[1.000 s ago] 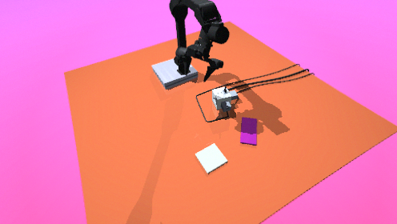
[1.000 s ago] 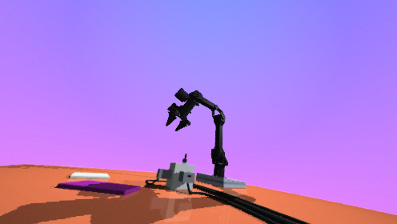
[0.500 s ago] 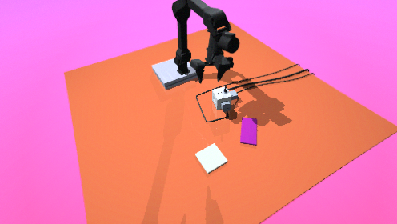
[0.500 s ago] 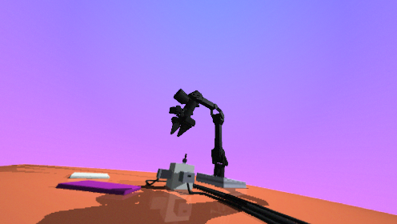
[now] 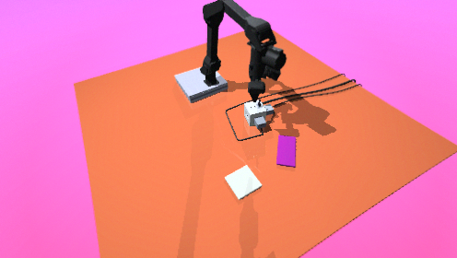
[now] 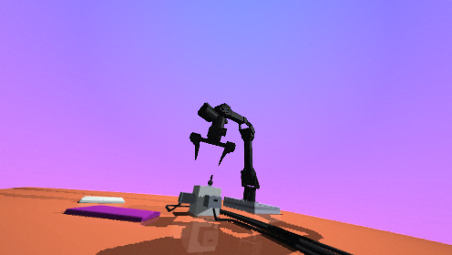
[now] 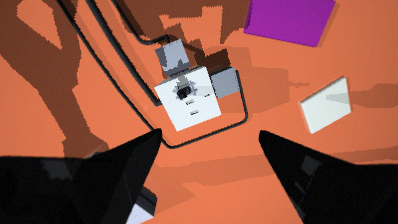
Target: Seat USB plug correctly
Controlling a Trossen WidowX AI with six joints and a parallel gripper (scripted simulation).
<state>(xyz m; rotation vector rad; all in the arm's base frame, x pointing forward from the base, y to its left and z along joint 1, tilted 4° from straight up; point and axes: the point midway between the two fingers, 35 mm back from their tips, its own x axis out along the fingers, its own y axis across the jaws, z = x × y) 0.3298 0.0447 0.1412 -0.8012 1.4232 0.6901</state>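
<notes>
The pale power cube (image 5: 249,113) (image 6: 199,206) (image 7: 200,113) stands upright on the table. The small dark USB plug (image 5: 259,103) (image 6: 210,180) (image 7: 184,91) stands up from its top; in the wrist view it is nearer one edge, beside several slots. How deep it sits and which way round it is are too small to tell. My gripper (image 5: 254,99) (image 6: 208,162) (image 7: 210,133) points down, wide open and empty. Its tips hang above the plug with a gap, touching nothing. In the wrist view the plug lies left of the midline between the fingers, beyond the tips.
Two grey blocks (image 5: 261,123) (image 6: 187,198) (image 7: 225,82) stick out from the cube's sides. A black cable (image 7: 246,107) loops around it, and more cables (image 6: 292,237) run off. A purple slab (image 5: 287,151) (image 6: 114,213) (image 7: 290,21) and a white tile (image 5: 243,181) (image 6: 101,200) (image 7: 327,106) lie nearby.
</notes>
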